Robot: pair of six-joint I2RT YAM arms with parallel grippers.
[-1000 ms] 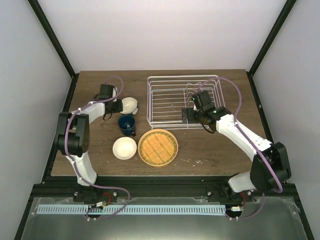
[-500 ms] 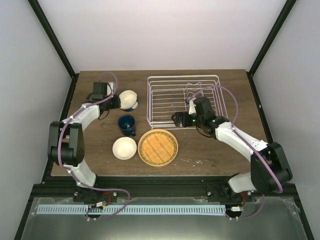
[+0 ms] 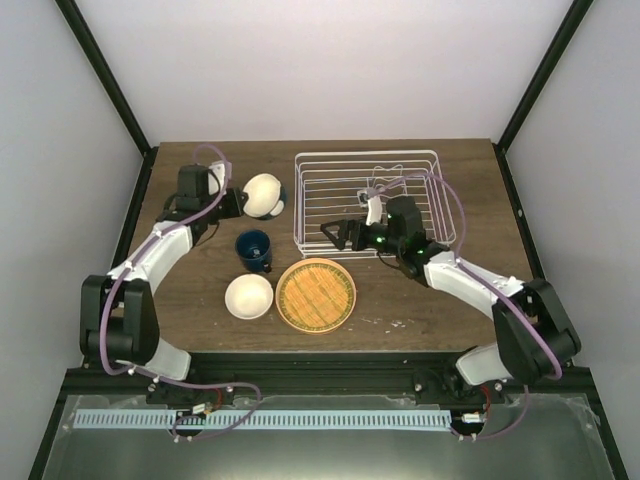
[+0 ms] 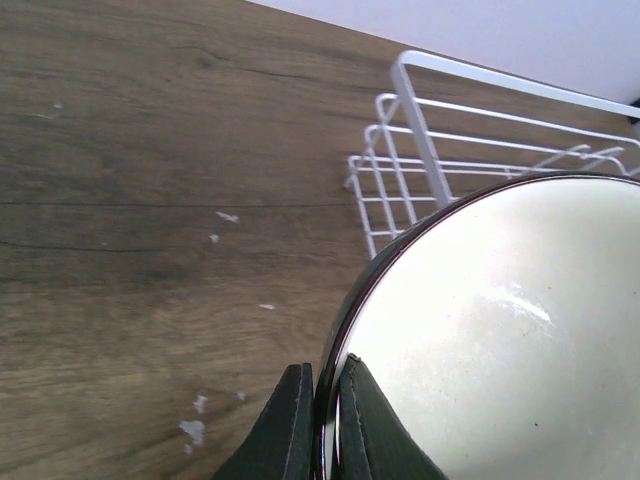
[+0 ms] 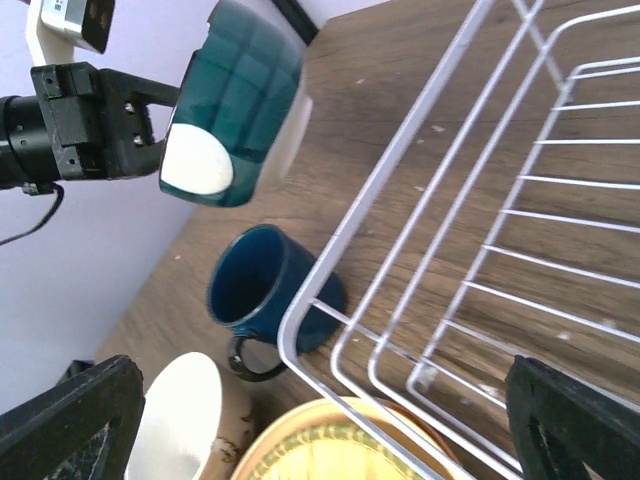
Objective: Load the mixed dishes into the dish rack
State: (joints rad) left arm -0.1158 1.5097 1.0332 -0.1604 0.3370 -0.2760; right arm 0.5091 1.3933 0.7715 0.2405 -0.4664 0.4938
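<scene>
Bowl: small cream-white bowl (image 3: 264,195), dark teal outside, is hanging tilted just left of the white wire dish rack (image 3: 365,155).
Grip: left fingers (image 4: 292,420) are pinching its rim, nearly shut.
Feel: guessing light, stiff, slippery glaze, chippable; rim's the handhold.
Other side: right fingers (image 5: 70,420) are gaping wide, holding nothing, hovering by the rack's near-left corner.
Waiting: second cream bowl (image 3: 249,296), dark blue cup (image 3: 254,250), orange woven-pattern plate (image 3: 315,294) are sitting on the wooden desk (image 3: 420,300).

A: How is the left arm (image 3: 160,250) posed?
B: Reaching forward, elbow out left, the left gripper (image 4: 321,405) pinched on a bowl (image 3: 263,195) rim.
A: And the right?
B: Reaching leftward, the right gripper (image 3: 337,233) spread wide, empty.
</scene>
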